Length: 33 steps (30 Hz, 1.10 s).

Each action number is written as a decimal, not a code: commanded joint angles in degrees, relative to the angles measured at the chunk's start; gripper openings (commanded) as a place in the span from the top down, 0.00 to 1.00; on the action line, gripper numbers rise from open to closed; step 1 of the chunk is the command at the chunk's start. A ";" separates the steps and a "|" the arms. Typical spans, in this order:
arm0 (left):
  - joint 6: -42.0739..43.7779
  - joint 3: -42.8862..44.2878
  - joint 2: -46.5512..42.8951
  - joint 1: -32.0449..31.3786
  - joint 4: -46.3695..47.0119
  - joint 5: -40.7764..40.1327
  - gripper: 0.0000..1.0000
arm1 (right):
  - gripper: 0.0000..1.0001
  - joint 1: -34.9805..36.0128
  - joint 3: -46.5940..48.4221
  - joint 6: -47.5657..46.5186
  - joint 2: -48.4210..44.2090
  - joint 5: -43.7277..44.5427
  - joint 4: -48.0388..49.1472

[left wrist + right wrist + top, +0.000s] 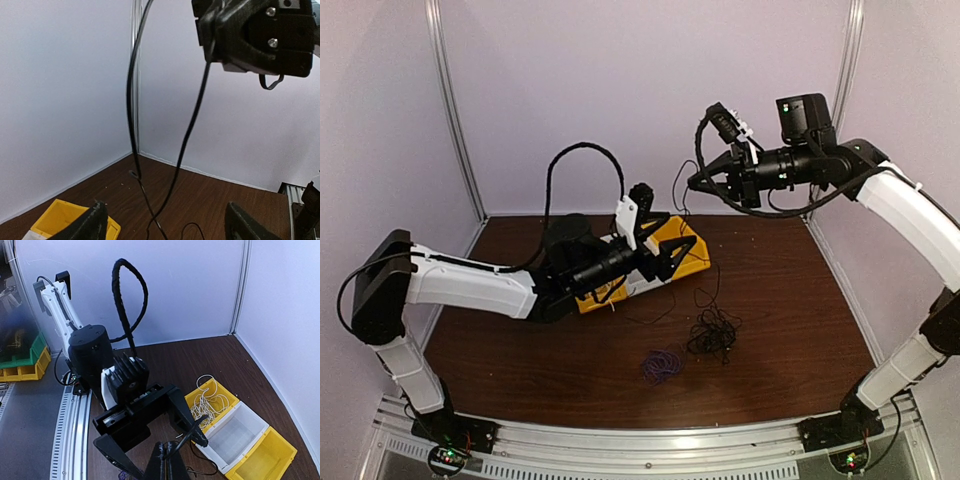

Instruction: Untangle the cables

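Note:
My right gripper (692, 183) is raised high at the back and shut on a thin black cable (192, 125). In the right wrist view its fingers (165, 450) pinch the cable. The cable hangs in two strands down to a small black tangle (712, 333) on the table. My left gripper (678, 252) is open and empty, high over the bins. In its own view (167, 225) the hanging strands run between its spread fingers (92, 225) without touching them. A purple cable (662, 365) lies coiled near the tangle. A white cable (210, 401) lies in a yellow bin.
A row of bins stands at the back middle: a yellow bin (227, 390), a white bin (235, 432) and another yellow bin (265, 455). They show in the top view (692, 250) under the left arm. White walls close the table's back and sides.

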 commanded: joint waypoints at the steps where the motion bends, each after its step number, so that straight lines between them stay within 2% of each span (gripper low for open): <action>1: 1.14 4.64 3.71 0.39 -3.65 -0.63 0.26 | 1.00 -0.28 -1.26 1.09 -1.66 -2.37 1.99; 6: -1.24 8.94 6.77 1.56 -5.11 3.24 0.51 | 1.00 -0.24 -1.63 1.15 -2.19 -2.84 2.04; 10: -2.35 10.48 7.39 1.92 -7.18 3.94 0.81 | 1.00 -0.24 -1.79 0.64 -2.60 -2.23 1.80; 11: -2.62 10.66 7.36 2.00 -7.66 4.35 0.83 | 1.00 -0.25 -1.88 0.50 -2.65 -2.06 1.78; 13: -3.23 10.90 7.41 2.09 -8.34 5.06 0.85 | 1.00 -0.31 -2.06 0.37 -2.72 -1.78 1.73; 15: -3.32 11.68 7.16 2.23 -9.76 5.39 0.92 | 0.99 -0.77 -2.86 0.27 -2.81 -1.98 2.04; 20: -2.32 17.33 4.26 3.63 -17.10 5.57 1.00 | 0.54 -9.00 -14.27 -0.48 -4.08 -7.04 8.67; 23: -1.87 22.37 2.09 5.12 -22.64 6.40 1.00 | 0.35 -13.97 -26.22 -2.46 -5.34 -9.34 14.53; 26: -1.65 27.66 1.00 6.00 -27.29 7.00 1.00 | 0.25 -14.48 -36.40 -6.65 -5.63 -8.11 19.38; 28: -1.15 30.76 0.53 6.14 -29.41 6.57 1.00 | 0.22 -14.47 -41.18 -6.86 -4.13 -8.59 23.71; 33: 0.27 40.45 0.97 6.28 -33.98 5.43 1.00 | 0.21 -13.93 -41.13 -10.56 5.43 -11.67 20.56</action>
